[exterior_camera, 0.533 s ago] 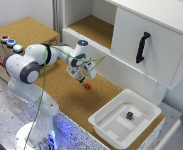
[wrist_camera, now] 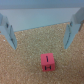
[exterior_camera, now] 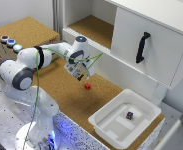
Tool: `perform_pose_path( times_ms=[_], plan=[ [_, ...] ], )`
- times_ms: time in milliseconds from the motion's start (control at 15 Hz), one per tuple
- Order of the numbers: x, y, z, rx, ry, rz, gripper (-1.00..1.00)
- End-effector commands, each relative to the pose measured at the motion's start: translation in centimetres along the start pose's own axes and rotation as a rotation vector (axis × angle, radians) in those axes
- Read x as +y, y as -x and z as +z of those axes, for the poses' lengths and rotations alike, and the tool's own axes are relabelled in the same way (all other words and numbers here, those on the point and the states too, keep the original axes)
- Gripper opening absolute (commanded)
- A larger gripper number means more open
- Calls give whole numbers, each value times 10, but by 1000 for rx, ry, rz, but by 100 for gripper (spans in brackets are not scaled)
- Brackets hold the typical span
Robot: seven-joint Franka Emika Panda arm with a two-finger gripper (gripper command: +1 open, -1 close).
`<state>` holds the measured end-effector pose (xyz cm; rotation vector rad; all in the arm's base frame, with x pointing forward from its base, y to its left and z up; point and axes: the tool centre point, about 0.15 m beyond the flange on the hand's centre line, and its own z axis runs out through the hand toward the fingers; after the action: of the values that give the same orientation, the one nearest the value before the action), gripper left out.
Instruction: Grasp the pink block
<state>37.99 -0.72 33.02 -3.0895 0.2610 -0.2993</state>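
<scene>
The gripper (exterior_camera: 81,74) hangs above the cork table (exterior_camera: 66,95) with its jaws spread wide and nothing between them; the wrist view shows both fingers (wrist_camera: 9,31) standing well apart with bare cork below. The pink block (exterior_camera: 88,86) lies on the cork, near the gripper but clear of it, toward the exterior view's right and not yet between the fingers. To do this step well, the arm should probably first centre the block between the jaws, align the fingers with two flat faces, then descend straight and close gently, since so small a cube could easily skid or tip. Counted: one pink block, one dark cube (exterior_camera: 129,115) inside one white tray (exterior_camera: 102,120), three buttons (exterior_camera: 10,43) on one box (exterior_camera: 26,35), and one cupboard handle (exterior_camera: 142,47).
</scene>
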Motion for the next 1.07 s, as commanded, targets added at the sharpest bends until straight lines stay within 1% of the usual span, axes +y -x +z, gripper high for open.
perform_pose_path(
  times_ms=[0,267,333,400,467,533,600,667,800,867,933,1000],
  plan=[
    [6,2,-2,-16,-6,-17,100],
    [6,2,-2,-16,-6,-17,100],
    [2,0,2,1,14,13,100],
    [7,-1,8,-3,22,41,100],
    [14,0,18,-26,1,75,100],
    [19,2,31,-47,8,79,100],
    [22,3,42,-67,4,89,100],
    [20,5,52,-83,20,63,100],
    [15,14,69,-76,8,23,100],
    [11,16,76,-72,11,-8,100],
    [9,15,79,-67,-1,-13,100],
    [7,11,80,-55,4,-11,100]
  ],
)
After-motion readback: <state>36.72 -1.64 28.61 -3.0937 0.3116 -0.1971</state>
